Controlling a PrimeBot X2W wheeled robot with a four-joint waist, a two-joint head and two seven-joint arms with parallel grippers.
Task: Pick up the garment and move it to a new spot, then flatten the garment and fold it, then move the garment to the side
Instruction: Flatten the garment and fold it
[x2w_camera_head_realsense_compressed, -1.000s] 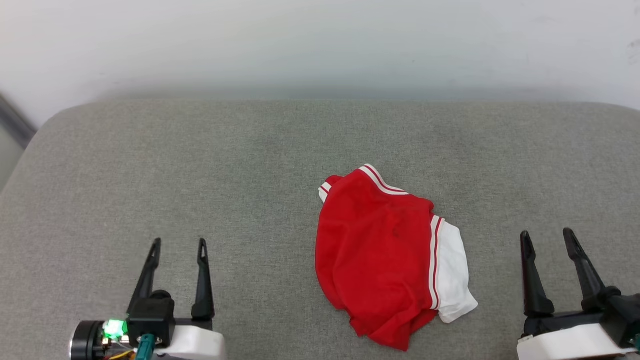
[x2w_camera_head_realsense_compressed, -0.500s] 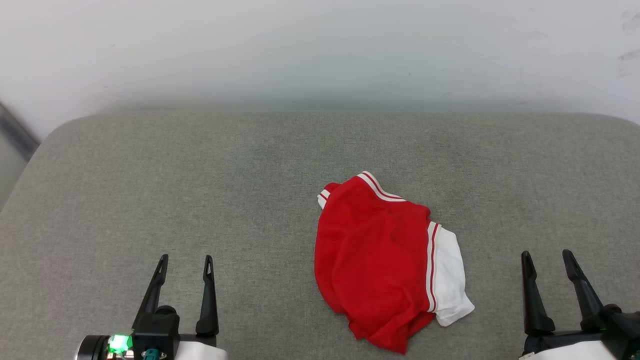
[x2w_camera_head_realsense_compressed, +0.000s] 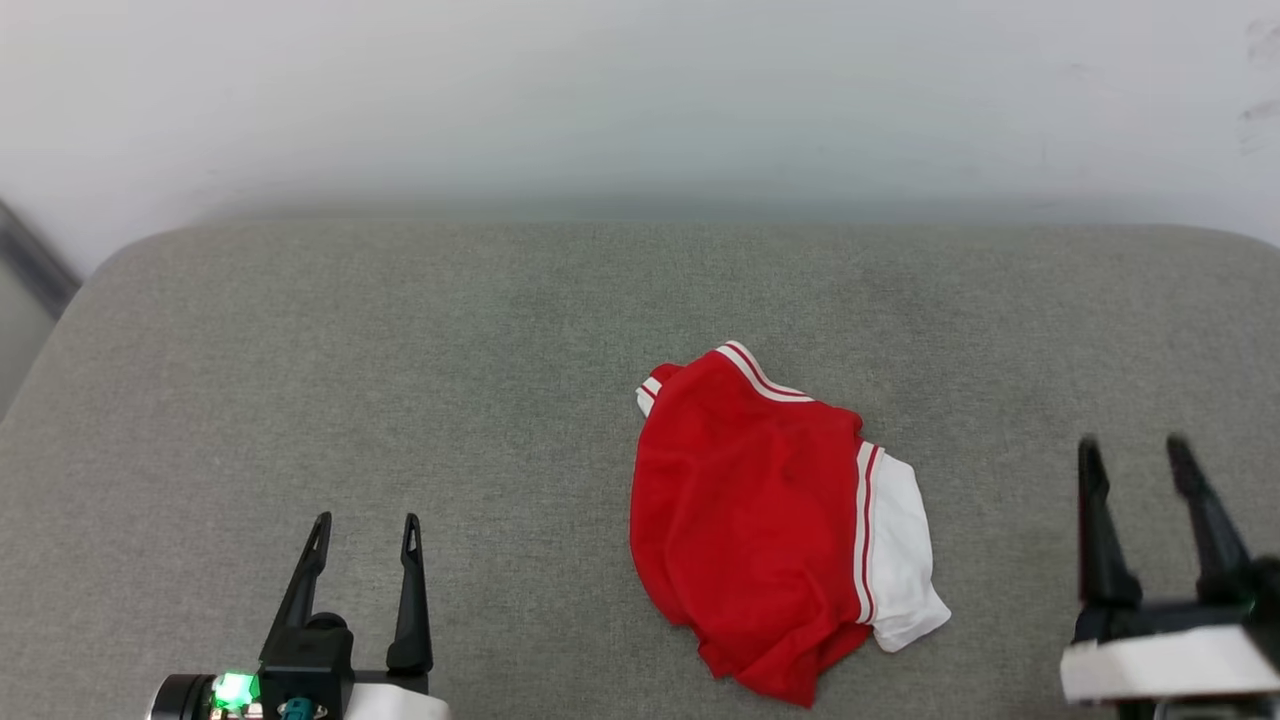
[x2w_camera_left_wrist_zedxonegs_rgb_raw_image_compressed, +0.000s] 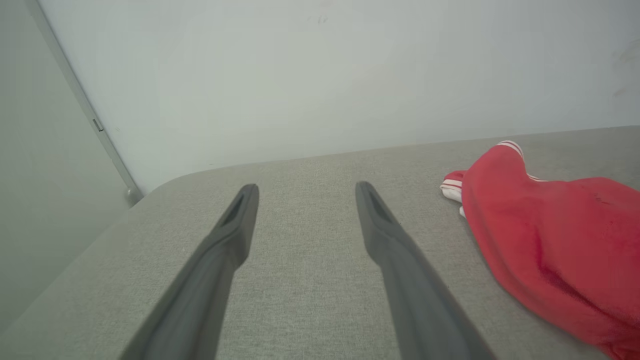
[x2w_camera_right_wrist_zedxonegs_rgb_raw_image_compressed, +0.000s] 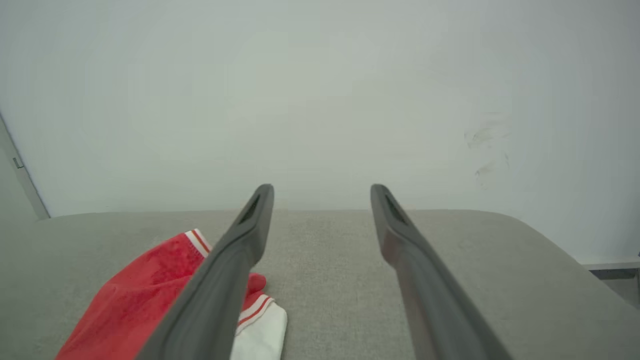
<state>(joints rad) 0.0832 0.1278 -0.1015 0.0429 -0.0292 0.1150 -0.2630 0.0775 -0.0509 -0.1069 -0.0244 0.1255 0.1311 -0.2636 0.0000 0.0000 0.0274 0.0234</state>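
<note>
The garment (x2w_camera_head_realsense_compressed: 760, 520), a red shirt with a white sleeve and red-and-white striped trim, lies crumpled on the grey cushion, right of centre. Its lettering is hidden. My left gripper (x2w_camera_head_realsense_compressed: 366, 524) stands open at the lower left, well apart from the garment. My right gripper (x2w_camera_head_realsense_compressed: 1135, 450) is open at the lower right, to the right of the white sleeve, touching nothing. The left wrist view has the garment (x2w_camera_left_wrist_zedxonegs_rgb_raw_image_compressed: 545, 240) off to the right of its open fingers (x2w_camera_left_wrist_zedxonegs_rgb_raw_image_compressed: 235, 220). In the right wrist view the garment (x2w_camera_right_wrist_zedxonegs_rgb_raw_image_compressed: 140, 295) lies left of and partly behind the left finger (x2w_camera_right_wrist_zedxonegs_rgb_raw_image_compressed: 250, 225).
The grey cushion (x2w_camera_head_realsense_compressed: 400, 350) spans the whole width with rounded far corners. A white wall (x2w_camera_head_realsense_compressed: 640, 90) rises right behind it. A dark strip (x2w_camera_head_realsense_compressed: 30, 250) runs along the far left beside the cushion's edge.
My right gripper has moved up and forward, showing motion blur. The left gripper has stayed put since half a second ago. The camera tilted a little earlier. The garment has not moved.
</note>
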